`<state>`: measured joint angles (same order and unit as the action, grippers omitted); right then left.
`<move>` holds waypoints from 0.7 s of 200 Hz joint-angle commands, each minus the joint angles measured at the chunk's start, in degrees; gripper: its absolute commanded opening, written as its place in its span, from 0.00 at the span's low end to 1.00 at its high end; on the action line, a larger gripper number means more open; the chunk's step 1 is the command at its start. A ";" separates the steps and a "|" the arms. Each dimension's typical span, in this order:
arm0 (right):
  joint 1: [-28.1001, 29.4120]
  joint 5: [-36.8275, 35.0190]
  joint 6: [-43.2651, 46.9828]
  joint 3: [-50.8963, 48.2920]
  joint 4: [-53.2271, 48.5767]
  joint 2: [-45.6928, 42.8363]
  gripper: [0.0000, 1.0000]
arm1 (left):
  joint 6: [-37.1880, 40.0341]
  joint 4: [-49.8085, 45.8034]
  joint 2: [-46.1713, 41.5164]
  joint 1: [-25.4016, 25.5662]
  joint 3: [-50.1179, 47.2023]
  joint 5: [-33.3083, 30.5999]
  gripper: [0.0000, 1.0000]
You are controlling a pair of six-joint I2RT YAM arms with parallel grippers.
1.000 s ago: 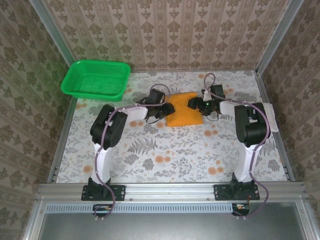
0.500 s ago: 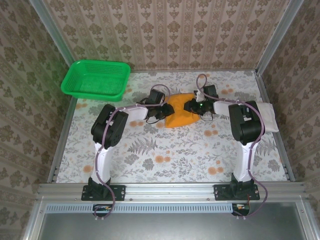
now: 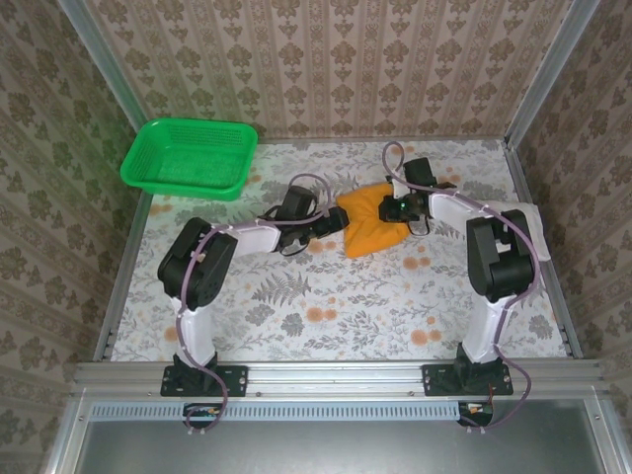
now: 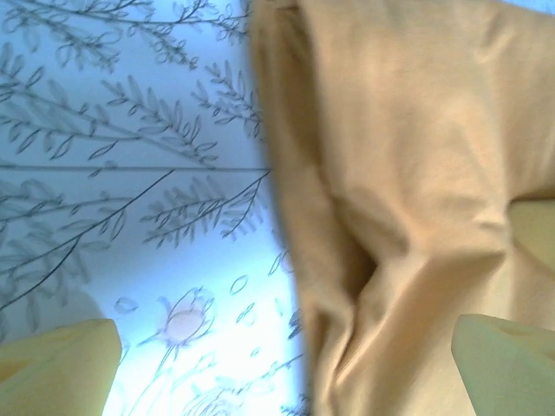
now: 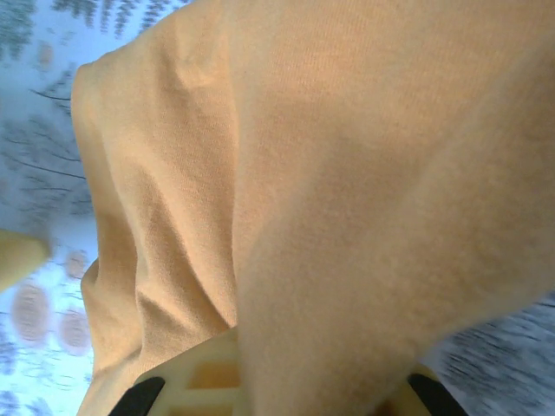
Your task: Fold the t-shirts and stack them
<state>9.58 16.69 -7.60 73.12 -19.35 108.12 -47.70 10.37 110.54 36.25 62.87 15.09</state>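
Note:
The mustard-orange t-shirt (image 3: 367, 225) lies folded and bunched on the flowered table between my two grippers. My left gripper (image 3: 330, 223) stands at its left edge, open wide. In the left wrist view the left gripper (image 4: 282, 373) has one fingertip (image 4: 56, 364) over bare table and the other over the orange cloth (image 4: 416, 173). My right gripper (image 3: 392, 208) is shut on the shirt's upper right part. The right wrist view has cloth (image 5: 347, 217) draped over the right gripper (image 5: 286, 381). The white t-shirt (image 3: 539, 233) lies folded at the right edge, partly behind my right arm.
A green mesh basket (image 3: 188, 158) stands at the back left corner. Metal rails and patterned walls close in the table (image 3: 326, 306) on three sides. Its front half holds only the arm bases.
My left gripper opened and let go of the orange shirt. My right gripper shut on the shirt, which bunched up and shifted slightly right.

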 commanded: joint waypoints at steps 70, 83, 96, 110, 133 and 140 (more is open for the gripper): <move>-11.05 -18.32 22.76 -0.83 -13.53 -10.55 0.00 | 24.54 8.67 -8.62 1.14 -5.02 1.00 1.00; -13.53 -19.10 25.03 -0.65 -14.88 -11.38 0.00 | 26.76 9.22 -8.85 1.49 -4.86 2.19 1.00; -16.17 -19.34 26.19 0.43 -16.47 -11.80 0.00 | 27.74 9.55 -9.02 1.84 -4.43 3.07 1.00; -18.57 -17.98 26.82 1.96 -18.23 -12.43 0.00 | 28.98 11.85 -9.16 2.14 -4.73 4.79 1.00; -21.33 -15.41 26.59 4.41 -20.28 -13.87 0.00 | 32.25 15.25 -9.38 3.08 -5.39 5.65 1.00; -21.77 -15.20 26.74 5.46 -21.29 -13.97 0.00 | 33.42 15.71 -9.37 3.36 -5.47 5.74 1.00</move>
<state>-11.03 -0.19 16.86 74.39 -36.27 97.54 -20.49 21.15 102.98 38.61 58.30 18.31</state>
